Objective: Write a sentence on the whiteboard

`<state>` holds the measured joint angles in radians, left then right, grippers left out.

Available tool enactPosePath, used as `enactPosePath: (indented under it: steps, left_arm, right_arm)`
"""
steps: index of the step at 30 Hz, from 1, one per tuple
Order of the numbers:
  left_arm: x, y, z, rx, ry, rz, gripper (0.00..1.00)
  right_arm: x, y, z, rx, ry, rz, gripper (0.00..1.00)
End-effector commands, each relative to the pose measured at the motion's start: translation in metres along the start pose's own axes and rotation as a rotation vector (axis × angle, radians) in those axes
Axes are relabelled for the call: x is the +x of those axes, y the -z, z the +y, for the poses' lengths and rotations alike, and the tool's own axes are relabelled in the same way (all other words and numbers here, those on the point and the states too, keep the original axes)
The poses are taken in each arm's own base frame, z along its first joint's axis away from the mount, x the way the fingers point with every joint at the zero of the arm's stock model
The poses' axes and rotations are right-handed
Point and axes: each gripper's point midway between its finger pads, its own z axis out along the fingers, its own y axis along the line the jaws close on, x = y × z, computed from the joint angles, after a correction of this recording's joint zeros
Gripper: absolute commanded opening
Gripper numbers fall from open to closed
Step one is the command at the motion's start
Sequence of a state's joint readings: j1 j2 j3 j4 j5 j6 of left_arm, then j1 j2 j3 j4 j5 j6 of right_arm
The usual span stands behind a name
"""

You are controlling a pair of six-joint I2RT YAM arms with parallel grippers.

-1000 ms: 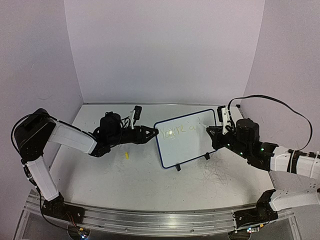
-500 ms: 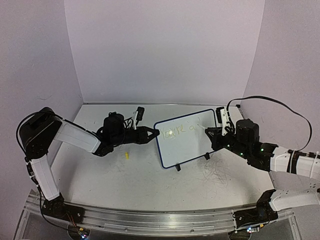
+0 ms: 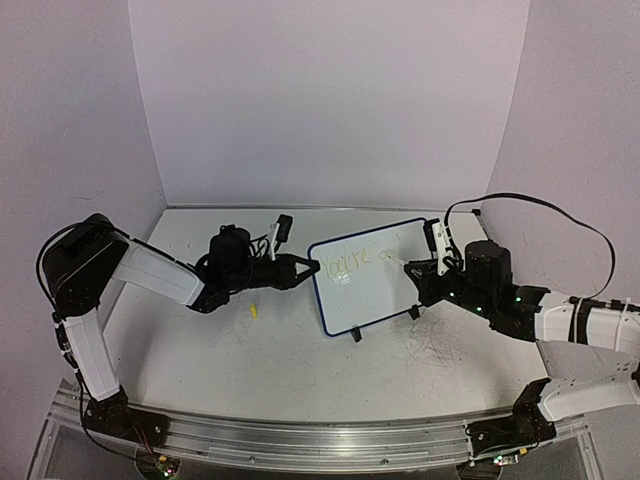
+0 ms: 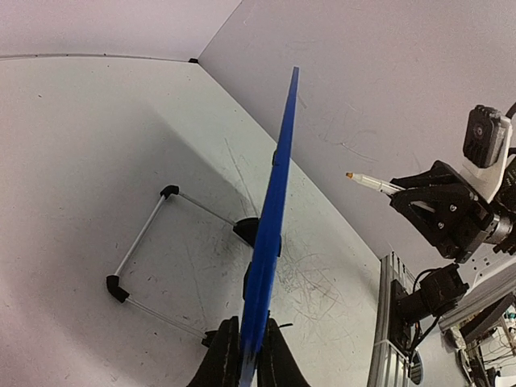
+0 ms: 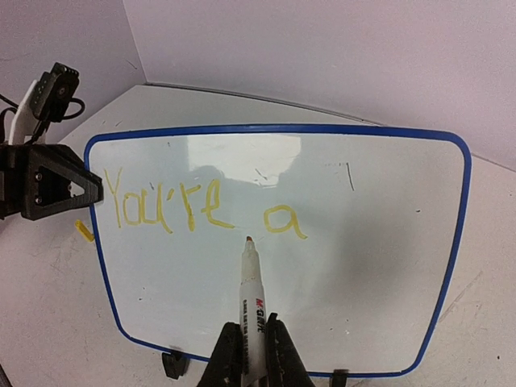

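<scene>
The whiteboard stands tilted at mid table on two black feet. Its face fills the right wrist view, and it shows edge-on in the left wrist view. The sentence reads "You're a" in yellow on one line. My left gripper is shut on the board's left edge. My right gripper is shut on a white marker. The marker's tip is just below the gap between "You're" and "a". In the left wrist view the marker hangs off the board's face.
A small yellow marker cap lies on the table left of the board, below the left arm. A wire stand props the board from behind. The table in front of the board carries old scribble marks.
My right gripper has shifted a little left along the board with the marker. The left arm has hardly moved, still holding the board's edge. The writing is the same.
</scene>
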<state>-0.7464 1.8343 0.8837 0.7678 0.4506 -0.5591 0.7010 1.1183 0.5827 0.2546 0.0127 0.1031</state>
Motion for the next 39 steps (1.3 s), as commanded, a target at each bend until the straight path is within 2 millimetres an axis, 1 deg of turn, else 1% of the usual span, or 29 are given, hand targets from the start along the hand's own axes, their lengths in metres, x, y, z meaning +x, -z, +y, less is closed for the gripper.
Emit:
enactPosePath:
  steps: [1, 9, 11, 17, 19, 21, 23, 29, 31, 33, 36, 38, 39]
  left_arm:
    - [-0.015, -0.005, -0.007, 0.026, -0.043, -0.036, 0.09]
    - [-0.011, -0.004, -0.005, 0.022, -0.045, -0.030, 0.05]
    - [-0.011, -0.003, -0.006, 0.022, -0.044, -0.029, 0.04]
    - [-0.011, -0.003, -0.006, 0.020, -0.046, -0.030, 0.03]
    - [-0.011, -0.002, -0.005, 0.019, -0.045, -0.030, 0.03]
    - [-0.011, -0.002, -0.005, 0.019, -0.045, -0.030, 0.03]
    - [-0.011, -0.002, -0.005, 0.017, -0.045, -0.030, 0.02]
    - [-0.011, -0.002, -0.005, 0.017, -0.045, -0.030, 0.01]
    - [-0.011, -0.002, -0.005, 0.018, -0.045, -0.030, 0.01]
    - [-0.011, -0.002, -0.005, 0.018, -0.045, -0.030, 0.01]
    - [-0.011, -0.002, -0.005, 0.017, -0.045, -0.030, 0.00]
    - [-0.010, -0.001, -0.005, 0.017, -0.043, -0.030, 0.00]
    - [-0.010, -0.001, -0.005, 0.016, -0.043, -0.030, 0.00]
  right_arm:
    - [-0.017, 0.001, 0.002, -0.010, 0.005, -0.055, 0.00]
    - [-0.020, 0.003, 0.003, -0.012, -0.001, -0.063, 0.00]
    - [-0.020, 0.002, 0.008, -0.041, 0.007, -0.057, 0.00]
    - [-0.015, -0.002, 0.013, -0.053, 0.030, -0.032, 0.00]
    - [-0.013, -0.003, 0.017, -0.060, 0.040, -0.026, 0.00]
    - [-0.011, -0.004, 0.024, -0.068, 0.061, -0.017, 0.00]
    - [-0.006, -0.006, 0.038, -0.095, 0.091, -0.002, 0.00]
    - [0.012, -0.011, 0.091, -0.217, 0.205, 0.044, 0.00]
    - [0.017, -0.012, 0.106, -0.266, 0.235, 0.054, 0.00]
    - [0.021, -0.012, 0.118, -0.299, 0.255, 0.061, 0.00]
    - [0.027, -0.013, 0.126, -0.311, 0.280, 0.070, 0.00]
    - [0.031, -0.016, 0.123, -0.277, 0.282, 0.077, 0.00]
    - [0.030, -0.017, 0.117, -0.244, 0.280, 0.075, 0.00]
